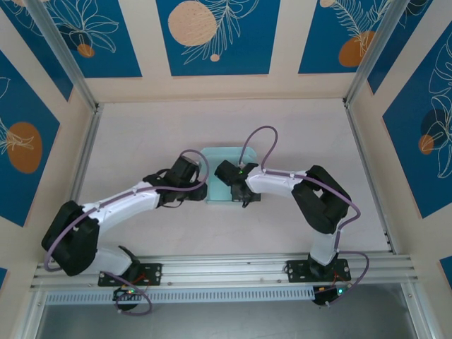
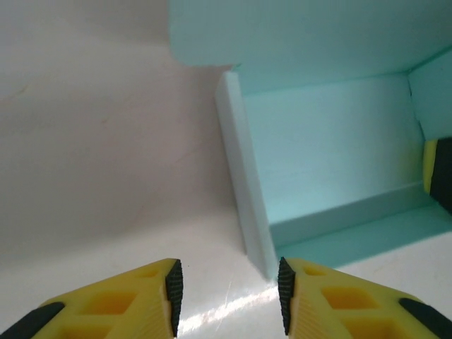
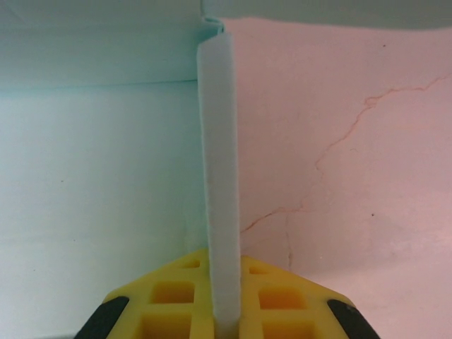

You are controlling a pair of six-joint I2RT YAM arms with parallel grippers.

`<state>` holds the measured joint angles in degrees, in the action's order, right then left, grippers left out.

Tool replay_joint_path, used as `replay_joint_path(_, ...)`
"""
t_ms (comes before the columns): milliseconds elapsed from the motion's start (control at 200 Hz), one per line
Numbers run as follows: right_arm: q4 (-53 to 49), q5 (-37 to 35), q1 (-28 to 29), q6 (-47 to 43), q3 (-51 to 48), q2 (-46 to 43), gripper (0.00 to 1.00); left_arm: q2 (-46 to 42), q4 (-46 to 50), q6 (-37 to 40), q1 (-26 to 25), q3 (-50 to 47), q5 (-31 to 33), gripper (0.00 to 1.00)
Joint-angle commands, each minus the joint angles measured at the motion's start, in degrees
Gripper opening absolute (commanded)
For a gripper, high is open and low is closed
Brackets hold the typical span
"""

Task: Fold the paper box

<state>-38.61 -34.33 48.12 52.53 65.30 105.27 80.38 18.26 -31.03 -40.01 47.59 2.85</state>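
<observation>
The paper box (image 1: 224,164) is pale mint card lying mid-table between both arms, with its side walls raised. My right gripper (image 1: 242,189) is at the box's right side. In the right wrist view that gripper (image 3: 226,314) is shut on an upright wall (image 3: 219,162) of the box, edge-on between its yellow fingers. My left gripper (image 1: 196,185) is at the box's left side. Seen from the left wrist, the left gripper (image 2: 229,296) is open with bare table in the gap. The near corner of the box's left wall (image 2: 244,183) stands just ahead of its right pad (image 2: 285,293).
Pale enclosure walls with blue leaf panels (image 1: 215,35) surround the table on three sides. Aluminium posts (image 1: 63,53) stand at the back corners, and a rail (image 1: 233,272) carrying the arm bases runs along the near edge. The marbled pink tabletop (image 3: 353,176) lies right of the held wall.
</observation>
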Motion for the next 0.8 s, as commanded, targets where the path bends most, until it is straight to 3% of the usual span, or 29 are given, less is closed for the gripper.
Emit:
replay_joint_path(0, -4.1, 1.01, 1.26, -0.15, 0.44, 2.52, 0.0, 3.38, -5.66, -1.13, -1.23, 2.48, 5.2, 0.41)
replay_joint_path(310, -4.41, 1.31, 2.51, 1.54, 1.06, 2.66, 0.0, 11.33, -0.95, -1.99, -4.2, 7.09, 19.56, 0.34)
replay_joint_path(575, -4.19, 2.09, 2.95, 3.0, 1.32, 3.08, 0.0, 13.07, -6.24, -6.9, -4.47, 3.37, 16.13, 0.27)
replay_joint_path(795, -3.14, 3.47, 3.12, 3.19, 0.91, 3.01, 0.0, 13.25, -12.35, -9.27, -4.49, -0.56, 11.71, 0.26)
